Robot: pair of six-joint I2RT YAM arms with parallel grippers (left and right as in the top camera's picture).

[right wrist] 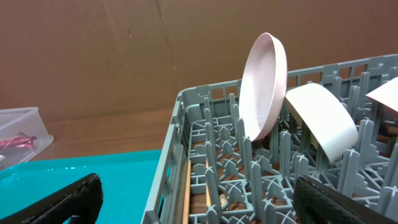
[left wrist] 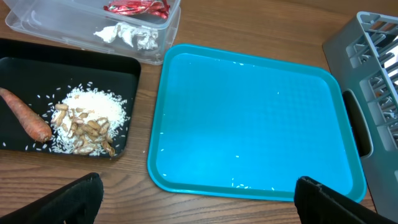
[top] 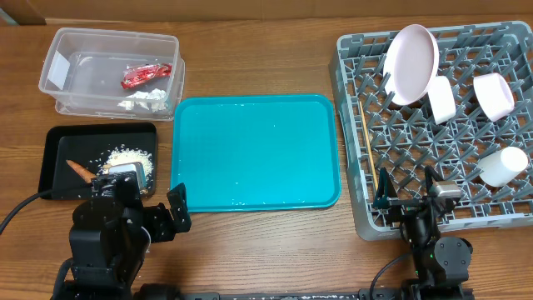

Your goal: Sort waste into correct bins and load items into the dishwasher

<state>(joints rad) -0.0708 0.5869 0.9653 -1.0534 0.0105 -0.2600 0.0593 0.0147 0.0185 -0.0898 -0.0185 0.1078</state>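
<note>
Overhead: chopsticks (top: pixel 366 133) lie along the dish rack's (top: pixel 366 212) left edge, long axis far-to-near; plate (top: pixel 412 62) on edge at its far-left corner, bowl (top: pixel 494 95) near the far-right; clear tub (top: pixel 62 50) holds red wrapper (top: pixel 146 75) and tissue (top: pixel 150 97). Left wrist: black tray (left wrist: pixel 37 56) holds carrot (left wrist: pixel 25 121), diagonal, thick end beside food scraps (left wrist: pixel 87 121); left gripper (left wrist: pixel 198 183) wide apart, empty. Right wrist: right gripper (right wrist: pixel 196 183) wide apart, empty, facing the rack's far side.

No readable text is showing.
The white label (top: pixel 57 73) on the clear tub (top: pixel 108 35) is looking blank, perhaps too small.
</note>
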